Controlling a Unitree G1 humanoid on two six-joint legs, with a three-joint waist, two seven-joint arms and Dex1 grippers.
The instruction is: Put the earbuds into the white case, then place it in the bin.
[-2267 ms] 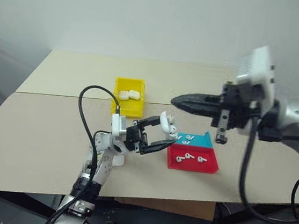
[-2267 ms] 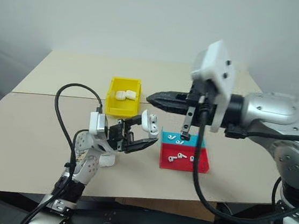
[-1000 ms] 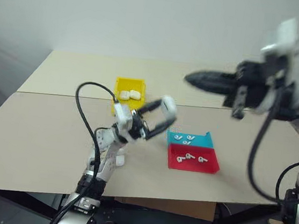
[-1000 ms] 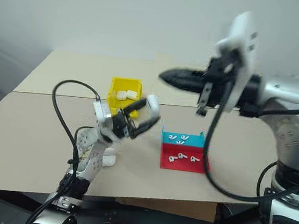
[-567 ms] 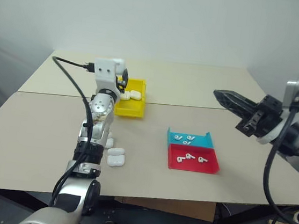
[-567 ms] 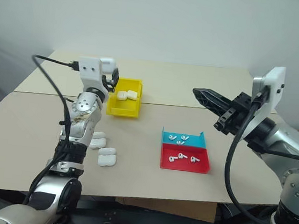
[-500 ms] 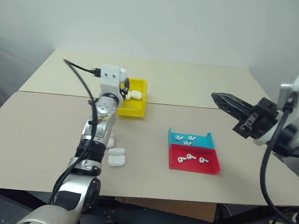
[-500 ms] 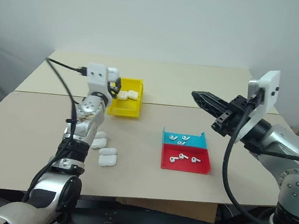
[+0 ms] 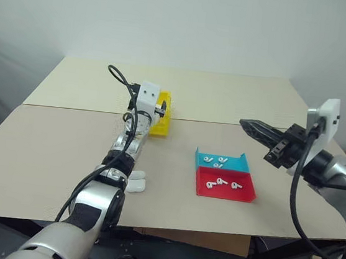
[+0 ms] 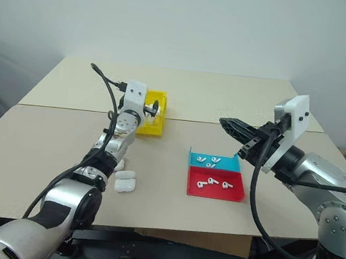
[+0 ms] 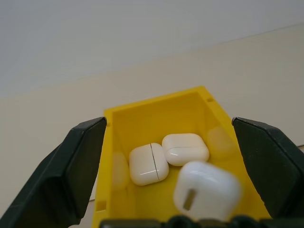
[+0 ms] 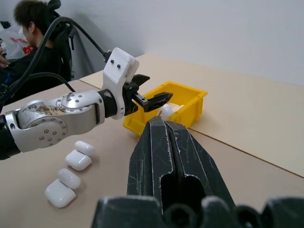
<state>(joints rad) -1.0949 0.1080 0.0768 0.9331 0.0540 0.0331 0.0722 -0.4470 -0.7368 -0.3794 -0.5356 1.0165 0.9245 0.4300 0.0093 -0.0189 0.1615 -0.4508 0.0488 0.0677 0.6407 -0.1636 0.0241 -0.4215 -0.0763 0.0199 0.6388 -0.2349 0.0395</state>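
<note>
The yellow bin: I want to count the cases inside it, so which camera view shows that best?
The left wrist view: it looks into the yellow bin between open fingers, showing three white cases. The right wrist view shows it side-on, the eye views mostly behind the left gripper.

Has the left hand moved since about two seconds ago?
Yes. The left hand went from beside the red tray, table centre, away to the yellow bin, where it stands open over the white case.
</note>
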